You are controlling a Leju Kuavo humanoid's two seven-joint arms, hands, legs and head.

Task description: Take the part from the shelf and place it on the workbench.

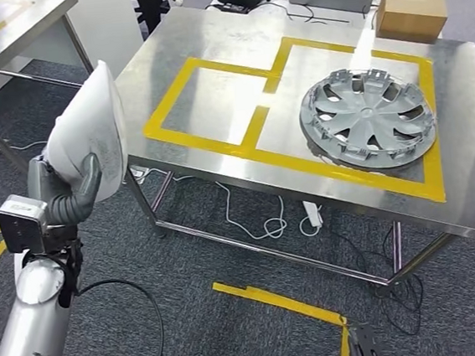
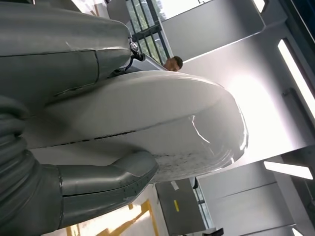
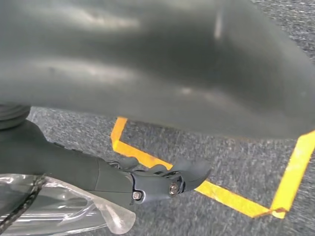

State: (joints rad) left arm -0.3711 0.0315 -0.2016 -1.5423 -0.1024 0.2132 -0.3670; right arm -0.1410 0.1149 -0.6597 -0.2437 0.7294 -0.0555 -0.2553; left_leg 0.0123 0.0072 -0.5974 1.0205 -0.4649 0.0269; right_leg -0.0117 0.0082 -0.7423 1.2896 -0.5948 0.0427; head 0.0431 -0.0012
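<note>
Workshop or robot test floor: steel workbench (image 1: 210, 46) with yellow tape (image 1: 256, 130) bays, hubcap (image 1: 369, 117) at 2 o'clock; grey carpet (image 1: 191, 317), loose cables (image 1: 251, 219), cardboard box (image 1: 411, 11) at 1 o'clock.

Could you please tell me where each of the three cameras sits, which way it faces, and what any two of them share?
Head view: high on the body, looking forward and down at the steel workbench with the hubcap inside yellow tape; the left hand grips a white part.
Left wrist view: behind the left hand, aimed upward toward ceiling lights; a person is behind the white part.
Right wrist view: behind the right hand, facing carpet with yellow floor tape.
Shared: head and left wrist views both show the white part held.
</note>
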